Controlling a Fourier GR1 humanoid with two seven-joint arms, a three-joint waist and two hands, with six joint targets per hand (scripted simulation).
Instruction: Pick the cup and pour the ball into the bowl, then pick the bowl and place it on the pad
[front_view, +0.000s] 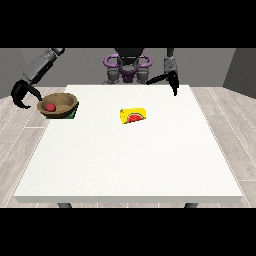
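The wooden bowl (59, 105) stands near the far corner of the white desk (130, 160), at the view's left, and I take it as the landmark. Inside the bowl lies the red ball (50, 107). Under the bowl, a green pad (73, 114) shows at its side toward the desk's middle. The yellow cup (133, 115) lies on its side well apart from the bowl, toward the middle of the desk. The robot hand at the view's left (22, 93) hangs just beside the bowl, outside the desk edge, with curled fingers that hold nothing. The robot hand at the view's right (170, 81) hangs far from the bowl, over the far edge of the desk, its fingers straight and holding nothing.
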